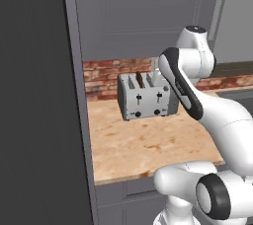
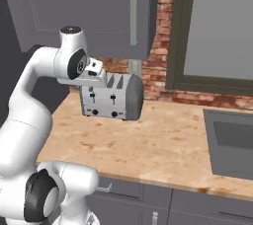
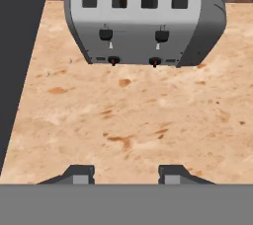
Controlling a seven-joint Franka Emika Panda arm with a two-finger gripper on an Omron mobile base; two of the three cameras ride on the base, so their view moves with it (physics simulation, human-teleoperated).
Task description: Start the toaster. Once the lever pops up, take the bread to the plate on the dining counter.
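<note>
- In the left base view you see the toaster (image 1: 144, 96) standing at the back of the tan counter (image 1: 148, 145), against the brick wall (image 1: 106, 73). The bread (image 1: 140, 79), a dark slice, pokes up from a left-hand slot. The white arm (image 1: 197, 95) crosses in front of the toaster's right end.
- In the right base view you see the arm's hand hanging just above the toaster's (image 2: 112, 96) left end; a sink (image 2: 232, 142) lies well to the right.
- In the hand view you look down at the toaster's (image 3: 143, 19) front, both levers up. The gripper (image 3: 126, 173) hovers over bare counter, fingers apart, holding nothing.
</note>
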